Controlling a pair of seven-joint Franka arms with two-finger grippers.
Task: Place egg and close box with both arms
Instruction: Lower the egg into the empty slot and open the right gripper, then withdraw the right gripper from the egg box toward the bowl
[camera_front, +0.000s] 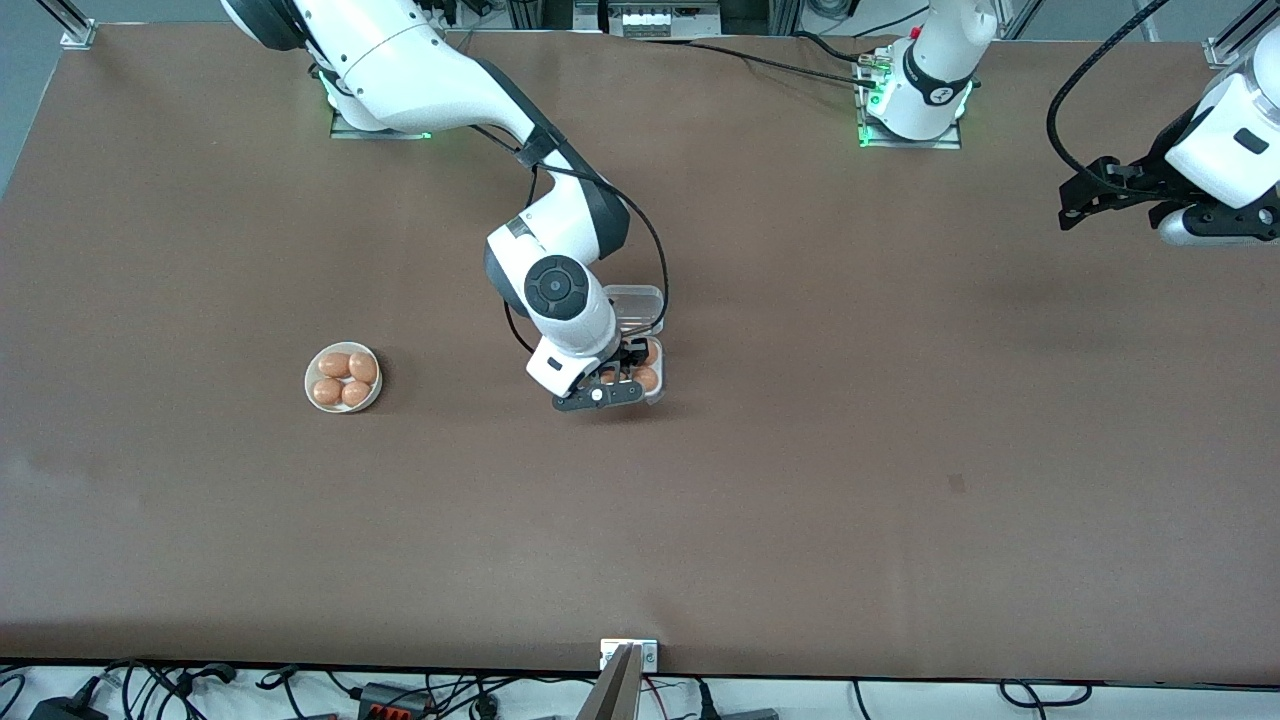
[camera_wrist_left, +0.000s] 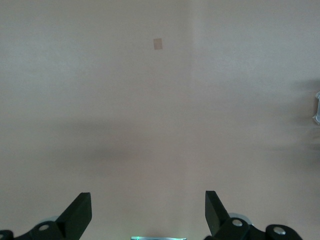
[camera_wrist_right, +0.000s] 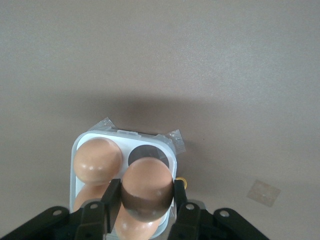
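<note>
Egg (camera_wrist_right: 146, 186) pinched in my right gripper (camera_wrist_right: 145, 200), hanging directly over box (camera_wrist_right: 82, 145) at mid-tabletop (camera_front: 800, 450); lid (camera_front: 640, 303) open. Other eggs (camera_wrist_right: 97, 160) fill some cells. Bowl (camera_front: 311, 379) with four eggs near right arm's end. Left gripper (camera_wrist_left: 145, 215) spread, empty, waiting above bare tabletop at left arm's end.
</note>
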